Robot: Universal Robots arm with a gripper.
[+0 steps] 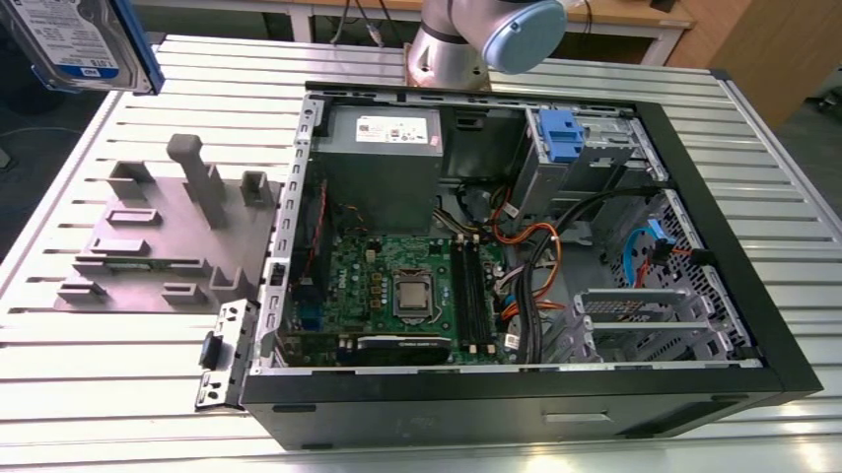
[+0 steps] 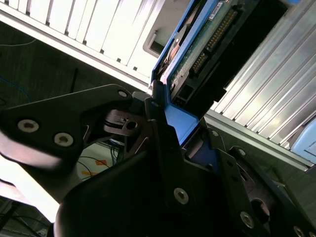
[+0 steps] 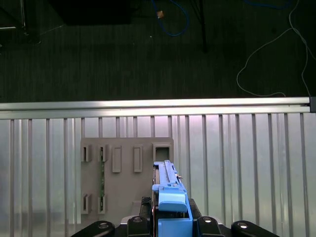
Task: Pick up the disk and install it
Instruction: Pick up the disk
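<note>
The disk (image 1: 77, 41) is a silver drive with a white-and-blue label in a bright blue carrier. It hangs in the air at the top of the exterior view's left, over the table's far corner. In the first wrist view the disk (image 3: 167, 183) stands edge-on above the grey holder plate (image 3: 126, 190). My gripper (image 3: 173, 224) is shut on the carrier's blue end. In the second wrist view the black fingers (image 2: 160, 131) clamp the blue carrier (image 2: 180, 118), with the drive's circuit board facing the camera.
An open computer case (image 1: 717, 246) lies on the slatted metal table (image 1: 79, 394), with motherboard, cables and a blue clip (image 1: 559, 133) in its drive bay. The grey holder plate (image 1: 152, 246) with upright slots sits to the case's left. The arm's base (image 1: 455, 49) stands behind the case.
</note>
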